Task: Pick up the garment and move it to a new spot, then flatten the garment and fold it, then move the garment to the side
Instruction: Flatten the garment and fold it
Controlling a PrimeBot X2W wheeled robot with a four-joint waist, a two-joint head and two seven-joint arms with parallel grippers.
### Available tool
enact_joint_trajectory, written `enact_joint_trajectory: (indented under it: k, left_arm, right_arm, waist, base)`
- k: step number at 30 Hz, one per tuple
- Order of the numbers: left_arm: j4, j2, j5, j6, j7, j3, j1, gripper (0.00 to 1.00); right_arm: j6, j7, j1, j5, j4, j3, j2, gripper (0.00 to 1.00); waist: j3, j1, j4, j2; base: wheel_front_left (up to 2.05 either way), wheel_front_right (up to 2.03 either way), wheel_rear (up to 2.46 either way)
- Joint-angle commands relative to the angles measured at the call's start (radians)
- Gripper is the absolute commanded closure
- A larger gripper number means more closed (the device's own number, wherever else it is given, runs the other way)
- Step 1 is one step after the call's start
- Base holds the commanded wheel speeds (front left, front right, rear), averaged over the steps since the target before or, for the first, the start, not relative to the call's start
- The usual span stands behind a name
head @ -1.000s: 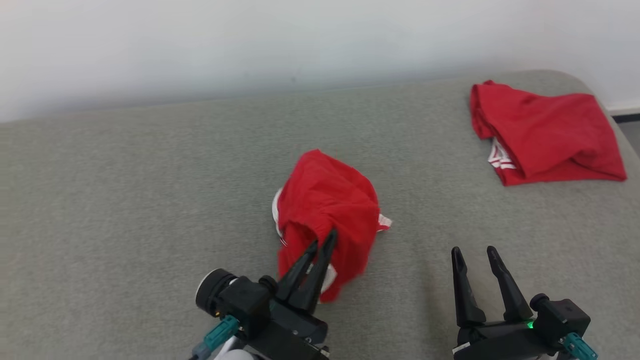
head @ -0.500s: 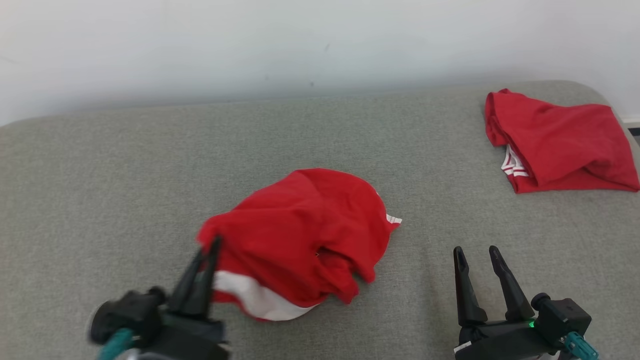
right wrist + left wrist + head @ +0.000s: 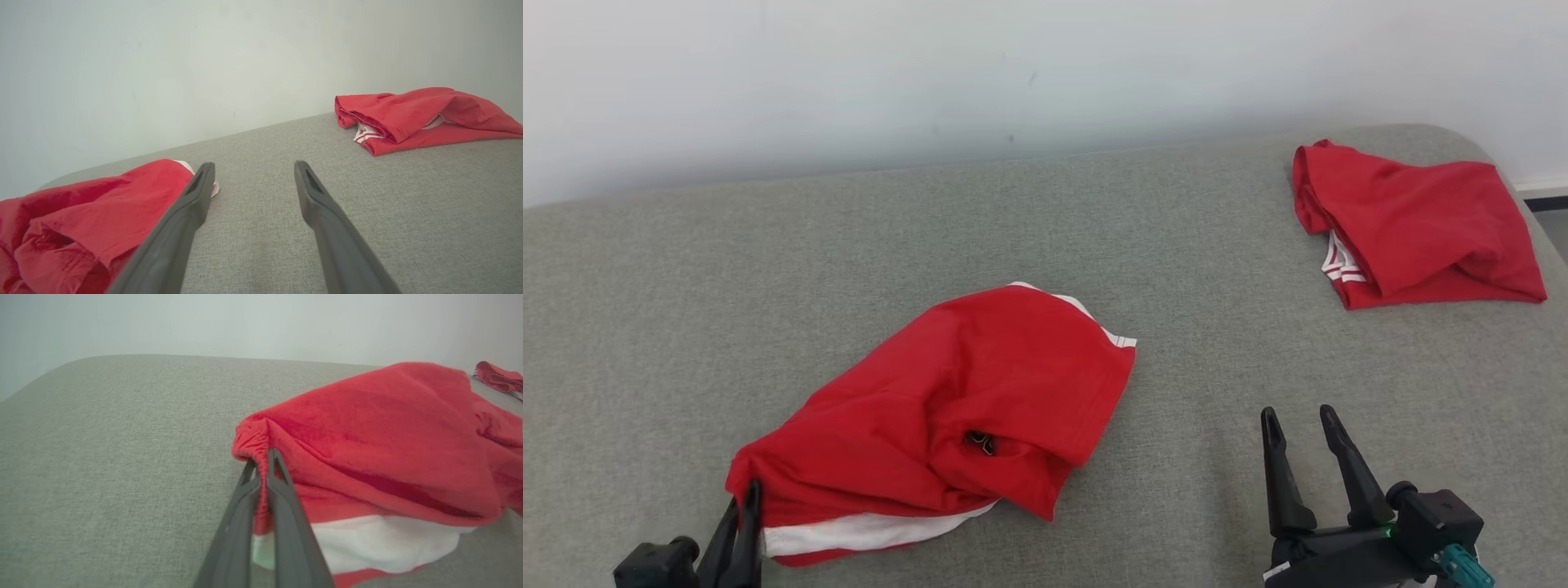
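The garment [image 3: 947,392] lies in a loose red heap near the middle of the cushion [image 3: 686,286], a bit to your left. It looks like you are only at the moving part. The garment is not flat yet, not folded, and not put to the side. Your left hand [image 3: 745,496] is pressed together, pinching the garment's near left corner. Your right hand [image 3: 1297,412] is spread wide and holds nothing. It hangs near the garment, not touching. Another red cloth [image 3: 1413,224] sits far off at the back right.
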Motion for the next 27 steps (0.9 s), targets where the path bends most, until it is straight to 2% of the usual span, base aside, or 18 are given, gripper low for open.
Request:
enact_joint_trajectory:
  k: [1,3,13,17,22,27]
  left_arm:
    - [0.004,0.001,0.013,-0.003,-0.003,0.006,-0.001,0.89]
    - [0.007,-0.013,0.023,-0.006,-0.003,0.016,-0.014,0.00]
    - [-0.129,-0.082,0.091,-0.004,-0.003,0.123,0.051,0.00]
    - [-0.209,-0.128,0.128,-0.005,-0.003,0.160,0.109,0.00]
    - [-0.256,-0.163,0.160,-0.005,-0.003,0.158,0.160,0.00]
    - [-0.238,-0.178,0.168,-0.005,-0.003,0.145,0.179,0.00]
  right_arm:
    - [-0.003,-0.004,0.006,-0.004,0.000,0.003,0.002,0.00]
    - [-0.003,-0.004,0.009,-0.005,0.000,0.002,0.001,0.00]
    - [-0.003,-0.004,0.023,-0.003,0.002,0.013,0.002,0.00]
    - [-0.003,-0.004,0.032,0.002,0.003,0.043,0.001,0.00]
    - [-0.003,-0.004,0.039,0.015,0.010,0.089,0.001,0.00]
    - [-0.003,-0.003,0.028,0.019,0.055,0.168,0.001,0.00]
  waist:
    - [-0.003,0.0001,0.005,-0.0001]
    - [-0.006,0.0001,0.016,-0.0001]
    - [-0.034,0.0001,0.076,-0.0001]
    - [-0.038,0.0001,0.092,-0.0001]
    - [-0.037,0.0001,0.113,-0.0001]
    - [-0.031,0.0001,0.131,-0.0001]
  base:
    - [0.00,0.00,0.00]
    - [0.00,0.00,0.00]
    - [0.00,0.00,0.00]
    - [0.00,0.00,0.00]
    - [0.00,0.00,0.00]
    - [0.00,0.00,0.00]
